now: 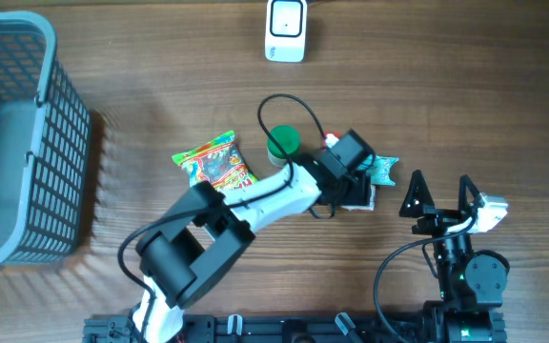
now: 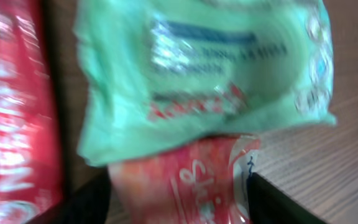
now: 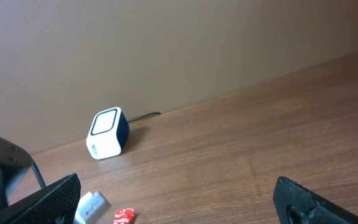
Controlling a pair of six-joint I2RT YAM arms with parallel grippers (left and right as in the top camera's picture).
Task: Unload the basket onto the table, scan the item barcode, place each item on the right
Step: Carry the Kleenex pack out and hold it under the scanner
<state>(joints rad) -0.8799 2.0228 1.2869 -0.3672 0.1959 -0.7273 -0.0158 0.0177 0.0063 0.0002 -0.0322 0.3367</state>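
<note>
The white scanner (image 1: 284, 30) stands at the table's far edge and also shows as the scanner (image 3: 107, 134) in the right wrist view. My left gripper (image 1: 358, 193) is low over a cluster of packets right of centre. In its wrist view the left gripper (image 2: 179, 208) is open, its dark fingers (image 2: 86, 208) on either side of a red packet (image 2: 185, 180) lying on the table. A teal packet (image 2: 204, 74) overlaps that red one, and another red packet (image 2: 14, 106) lies to the left. My right gripper (image 1: 441, 195) is open and empty at the near right.
A grey mesh basket (image 1: 55, 124) fills the left side. A colourful snack packet (image 1: 215, 164) and a green-capped item (image 1: 282, 141) lie left of the left gripper. A black cable (image 1: 298, 107) loops over the table near them.
</note>
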